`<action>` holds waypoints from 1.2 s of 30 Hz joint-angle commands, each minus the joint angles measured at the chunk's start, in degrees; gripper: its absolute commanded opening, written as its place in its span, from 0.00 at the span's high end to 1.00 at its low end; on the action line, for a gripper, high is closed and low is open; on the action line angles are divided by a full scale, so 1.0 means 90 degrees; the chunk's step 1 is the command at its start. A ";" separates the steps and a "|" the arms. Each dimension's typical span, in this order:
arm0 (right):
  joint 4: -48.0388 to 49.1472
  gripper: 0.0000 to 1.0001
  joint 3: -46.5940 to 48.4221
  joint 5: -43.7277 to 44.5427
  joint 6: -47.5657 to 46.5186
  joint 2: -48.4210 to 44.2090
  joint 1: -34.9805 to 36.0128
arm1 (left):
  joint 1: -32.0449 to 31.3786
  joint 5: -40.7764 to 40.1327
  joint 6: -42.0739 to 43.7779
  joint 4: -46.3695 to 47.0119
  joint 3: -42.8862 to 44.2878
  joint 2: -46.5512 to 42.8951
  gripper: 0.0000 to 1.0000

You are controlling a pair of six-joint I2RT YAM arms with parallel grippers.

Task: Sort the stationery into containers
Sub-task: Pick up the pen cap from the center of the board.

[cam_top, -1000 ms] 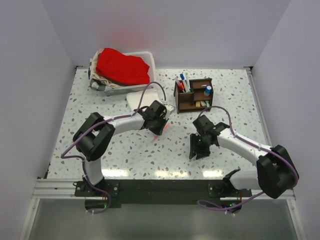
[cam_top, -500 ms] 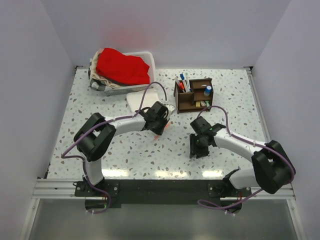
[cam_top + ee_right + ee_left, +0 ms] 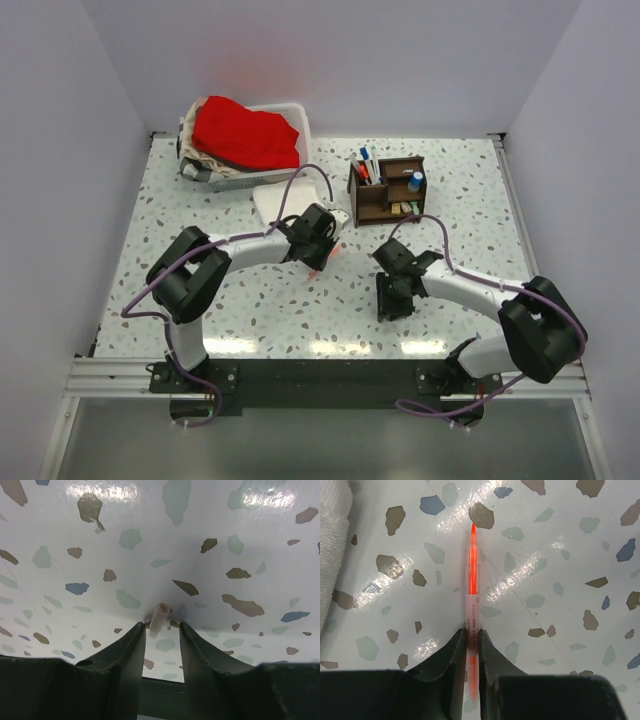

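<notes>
My left gripper is shut on a slim orange-red highlighter that lies flat on the speckled table, tip pointing away. In the top view this gripper is just left of the dark brown wooden organizer, which holds several pens and a tiny blue bottle. My right gripper is open, low over the table, with a small beige tube-like piece standing between its fingertips, close to the left finger. In the top view the right gripper is in front of the organizer.
A white plastic basket with red cloth stands at the back left. A folded white cloth lies between it and my left gripper, and its edge shows in the left wrist view. Walls close in the table on three sides.
My right arm has lowered slightly toward the table. My left gripper and the highlighter have barely moved.
</notes>
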 commanded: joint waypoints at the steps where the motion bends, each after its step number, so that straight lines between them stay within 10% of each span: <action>1: 0.0316 0.63 -0.0176 0.0552 0.0166 0.0438 0.0036 | -0.0017 0.0132 -0.0151 -0.0738 -0.0386 0.0338 1.00; 17: 0.0834 0.74 -0.0010 0.0816 -0.0399 0.1659 0.0339 | -0.0007 0.0239 -0.0190 -0.0640 -0.0454 0.0035 1.00; 25: 0.1010 1.00 0.0078 0.0679 -0.0594 0.1806 0.0358 | 0.0051 0.0317 -0.0171 -0.0620 -0.0493 -0.0092 1.00; 36: -0.0503 1.00 0.1483 0.0171 -0.3073 0.0098 0.0426 | 0.0051 0.0930 0.0981 -0.1001 -0.0532 -0.0629 1.00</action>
